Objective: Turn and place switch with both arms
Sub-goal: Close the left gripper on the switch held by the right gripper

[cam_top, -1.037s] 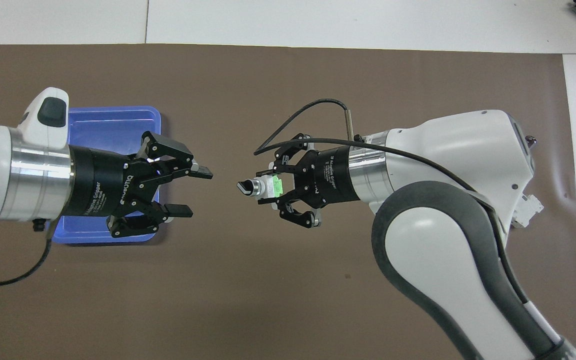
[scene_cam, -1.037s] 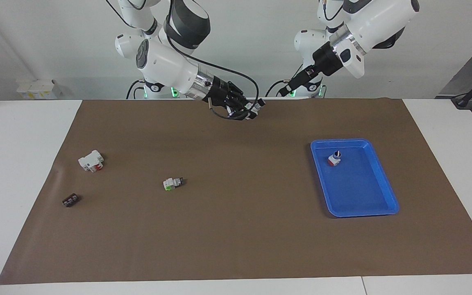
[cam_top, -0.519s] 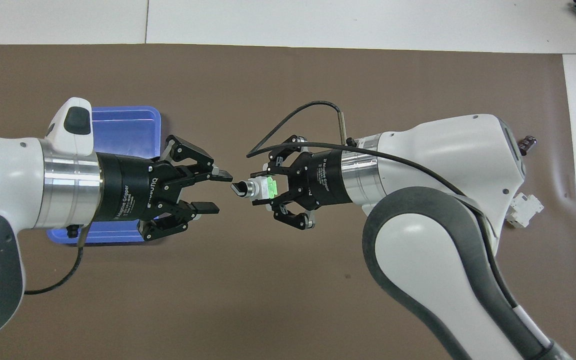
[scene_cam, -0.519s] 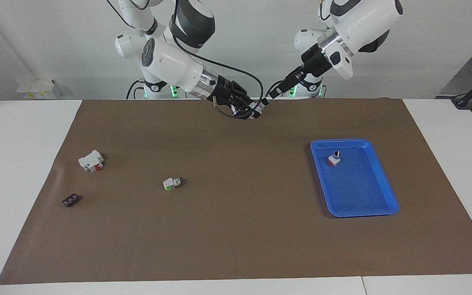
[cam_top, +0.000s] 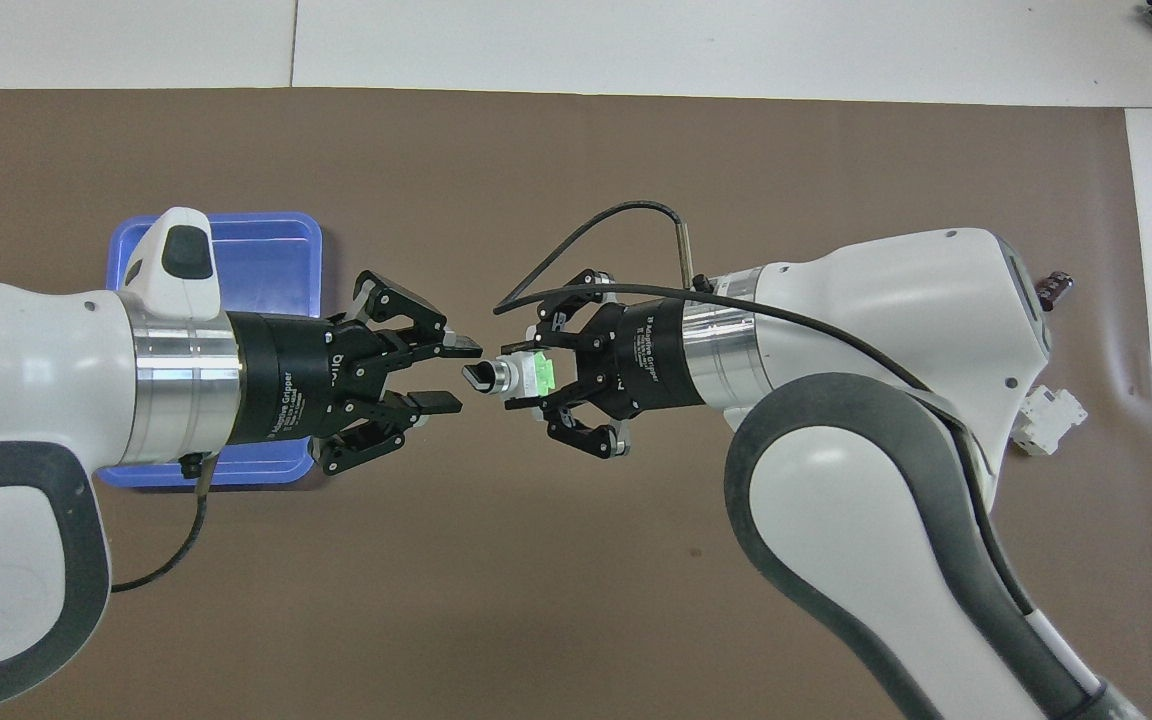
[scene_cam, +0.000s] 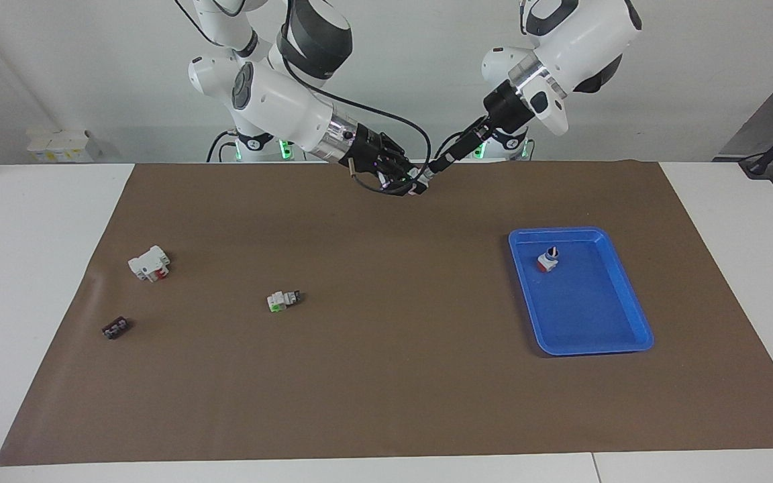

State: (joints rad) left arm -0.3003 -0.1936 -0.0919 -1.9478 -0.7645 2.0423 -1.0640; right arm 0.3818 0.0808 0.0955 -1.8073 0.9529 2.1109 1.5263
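Observation:
My right gripper (cam_top: 528, 378) is shut on the switch (cam_top: 521, 375), holding it in the air over the middle of the mat. The switch is white with a bright green end. Its black knob (cam_top: 481, 377) points at my left gripper (cam_top: 458, 375). That gripper is open and faces the knob, its fingertips (cam_top: 466, 349) level with the knob's tip and not touching it. In the facing view the right gripper (scene_cam: 406, 182) and left gripper (scene_cam: 435, 166) meet tip to tip around the switch (scene_cam: 417, 181). A second, like switch (scene_cam: 284, 300) lies on the mat.
A blue tray (scene_cam: 578, 232) toward the left arm's end holds a small red-based knob switch (scene_cam: 547, 259). A white block with a red part (scene_cam: 149, 263) and a small black piece (scene_cam: 115, 327) lie toward the right arm's end.
My left gripper has come in toward the switch's knob, and its fingers have narrowed. The right gripper has shifted slightly with the switch, then held still.

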